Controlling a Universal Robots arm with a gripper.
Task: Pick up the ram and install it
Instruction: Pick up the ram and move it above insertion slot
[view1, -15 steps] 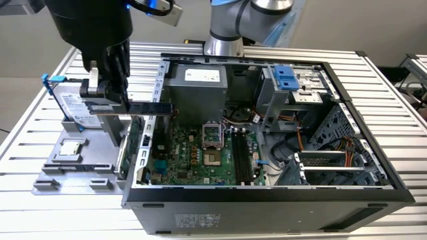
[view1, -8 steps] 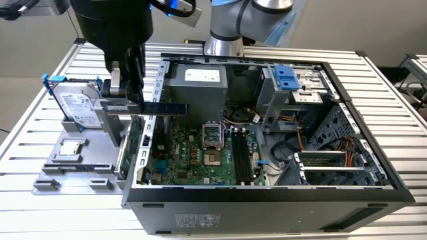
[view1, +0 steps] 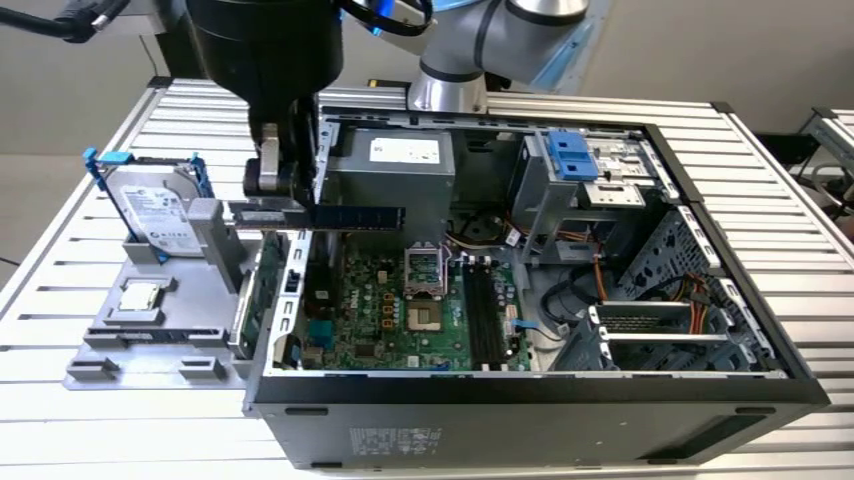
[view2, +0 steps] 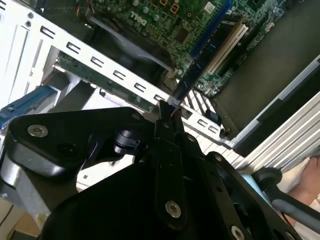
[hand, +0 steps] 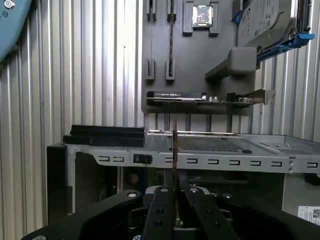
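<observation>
I am watching an open computer case lying on its side on a ribbed metal table, seen in the exterior view. The arm's black gripper hangs over the case's edge on the exterior view's left.

Its jaws are closed down to a narrow gap and pinch the ram near its middle. The ram is a thin dark blue stick that juts out level from the gripper, over the far corner of the green motherboard. In the first wrist view the stick shows edge-on, clamped between the two black fingers and pointing away from them.

I judge the pick-up to be done. The ram is off its rest and held in the air, clear of everything below it.

The install is not yet done. The long black memory slots run along the middle of the motherboard, and the stick is well apart from them, off towards the exterior view's left and not lined up over them. I cannot tell from these views how high it sits above the board.

Beside the case, on the exterior view's left, a grey parts tray holds a hard drive propped upright and a small square processor chip.
</observation>
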